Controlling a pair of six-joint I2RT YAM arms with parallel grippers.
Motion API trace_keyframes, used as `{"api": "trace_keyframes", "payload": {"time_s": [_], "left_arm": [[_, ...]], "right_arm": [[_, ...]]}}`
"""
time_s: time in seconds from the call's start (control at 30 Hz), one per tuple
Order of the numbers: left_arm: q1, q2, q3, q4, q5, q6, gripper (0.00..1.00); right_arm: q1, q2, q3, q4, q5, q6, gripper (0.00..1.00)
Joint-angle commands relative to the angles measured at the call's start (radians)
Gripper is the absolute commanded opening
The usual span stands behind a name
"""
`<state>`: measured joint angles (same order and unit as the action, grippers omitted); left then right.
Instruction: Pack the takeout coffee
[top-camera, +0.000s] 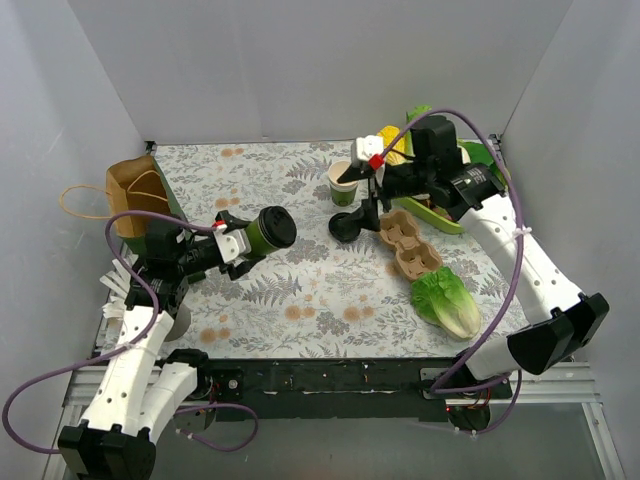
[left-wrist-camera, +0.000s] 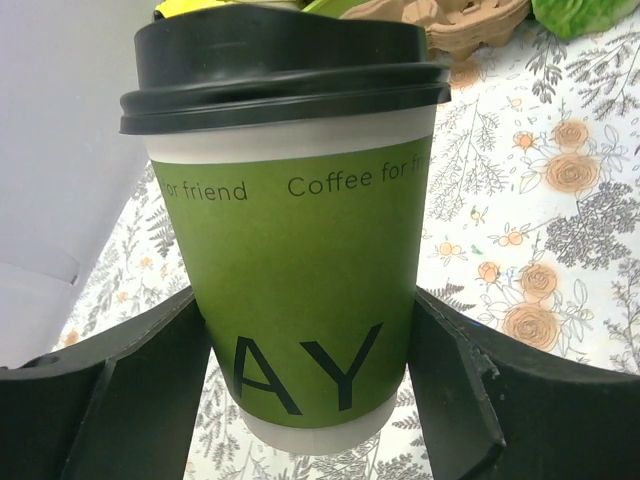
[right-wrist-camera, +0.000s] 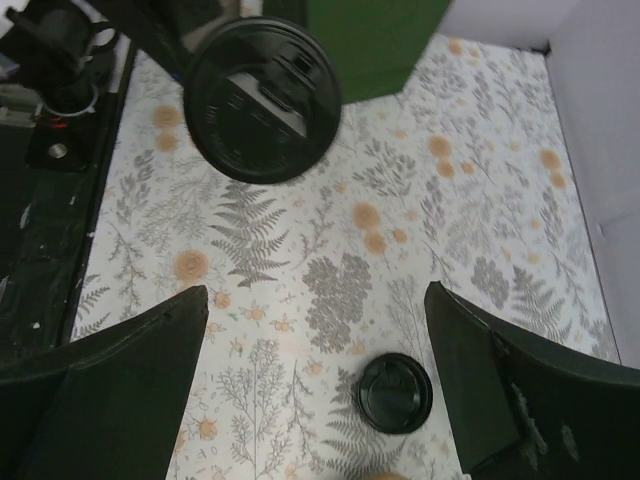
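Nearest to me is the left gripper (top-camera: 243, 243). Its fingers (left-wrist-camera: 140, 390) are part open and clamped on both sides of the lidded cup (left-wrist-camera: 310, 280), low on the green sleeve. The black lid (left-wrist-camera: 280, 70) is seated on the rim.

From overhead that cup is tipped sideways, lid end pointing toward mid table. It sits over the near-left part of the table (top-camera: 300, 300) and looks clear of the surface. White sticks (top-camera: 118, 285) fan out beside that arm at the left edge.

Near right: lettuce (top-camera: 447, 303) lying flat, cup tray (top-camera: 408, 245) just behind it. I can't tell if they touch.

Mid table: the right gripper (right-wrist-camera: 315, 290) is spread wide with nothing between the fingers. It hangs over a spare lid (right-wrist-camera: 395, 392) lying flat on the table. Overhead I can't separate that lid from the fingertips.

Behind the gripper: open cup (top-camera: 343, 183), upright, no lid, cream above green.

Back right: green tray (top-camera: 445, 218), partly under the right arm. Back left: paper bag (top-camera: 138, 190) by the left wall.
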<state>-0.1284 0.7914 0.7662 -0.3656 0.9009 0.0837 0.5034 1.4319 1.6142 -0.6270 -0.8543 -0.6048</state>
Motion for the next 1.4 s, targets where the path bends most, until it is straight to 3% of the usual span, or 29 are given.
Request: {"api": "trace_keyframes", "payload": {"time_s": [0.0,0.1,0.17,0.2,0.3,0.37,0.53,0.87,1.37], "left_arm": [[0.003,-0.043,-0.019,-0.004,0.047,0.139,0.57],[0.003,-0.061,-0.039,0.004,0.032,0.185,0.56],[0.001,-0.075,-0.059,0.066,0.003,0.174,0.54],[0.001,-0.089,-0.077,0.089,-0.032,0.169,0.54],[0.001,-0.086,-0.082,0.148,-0.085,0.148,0.53],[0.000,-0.074,-0.071,0.172,-0.131,0.134,0.49],[-0.007,-0.070,-0.084,0.252,-0.203,0.143,0.48],[-0.022,-0.063,-0.082,0.284,-0.270,0.154,0.47],[-0.027,-0.061,-0.082,0.301,-0.315,0.133,0.47]], "right_arm": [[0.121,-0.002,0.020,-0.085,-0.048,-0.217,0.97],[0.164,0.013,-0.016,0.033,-0.005,-0.094,0.98],[0.167,0.030,-0.037,0.242,0.084,0.146,0.98],[0.165,0.056,-0.033,0.286,0.113,0.363,0.98],[0.165,0.120,0.005,0.338,0.100,0.587,0.98],[0.170,0.145,0.010,0.358,0.083,0.638,0.98],[0.175,0.167,-0.004,0.452,0.080,0.672,0.98],[0.179,0.260,0.055,0.654,-0.091,0.755,0.98],[0.225,0.341,0.145,0.704,-0.075,0.766,0.98]]}}
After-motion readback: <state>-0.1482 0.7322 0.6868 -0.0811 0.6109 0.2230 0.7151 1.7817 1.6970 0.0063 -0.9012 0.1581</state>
